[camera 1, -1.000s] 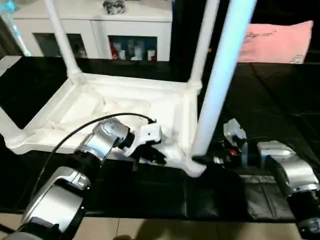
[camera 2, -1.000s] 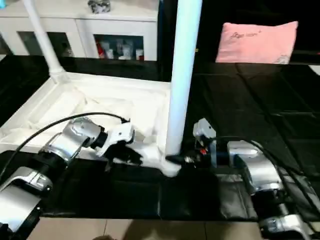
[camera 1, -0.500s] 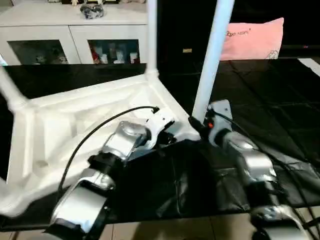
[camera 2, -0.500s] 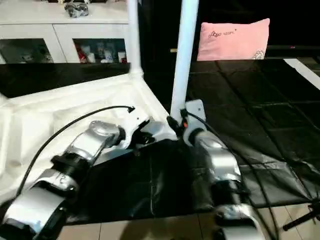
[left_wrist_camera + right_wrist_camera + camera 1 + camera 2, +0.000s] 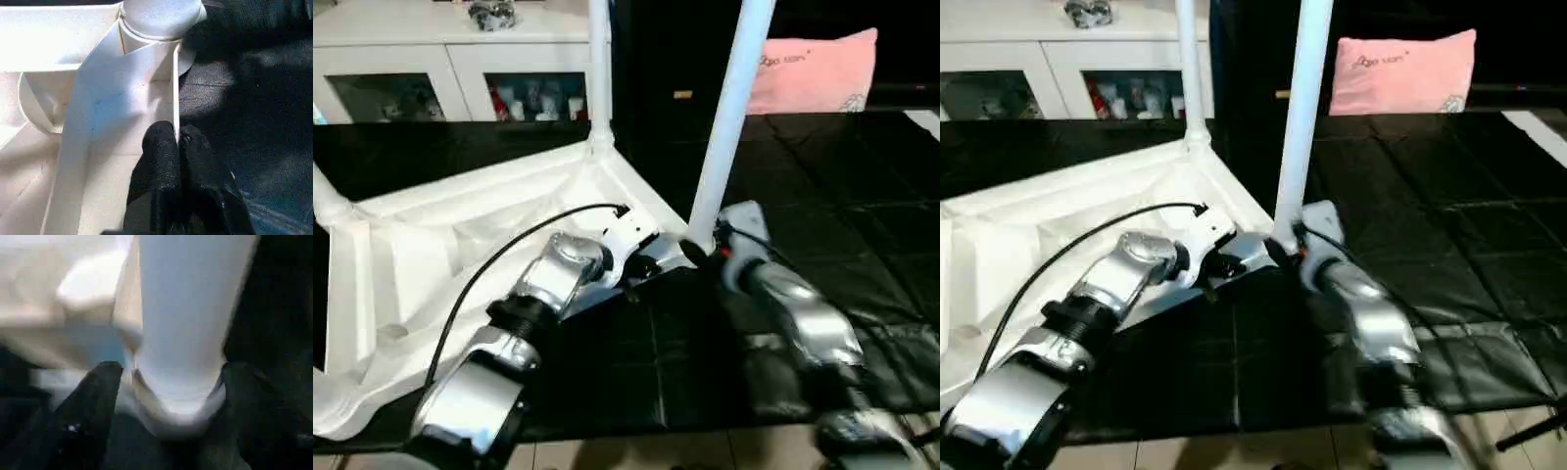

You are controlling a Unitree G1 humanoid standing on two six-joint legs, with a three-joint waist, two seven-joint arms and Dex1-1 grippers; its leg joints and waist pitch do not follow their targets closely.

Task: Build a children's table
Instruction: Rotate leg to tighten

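Upside down on the black floor mat lies the white ribbed plastic rectangular tabletop, so its round corner sockets face up for the legs. At its near corner, the left gripper pinches the thin rim wall between closed fingers, probably to steady it. Just right of that, the right gripper straddles the base of the long white tapered tubular leg, its fingers wide around it, apparently seating it. Four legs show, each standing in a corner socket.
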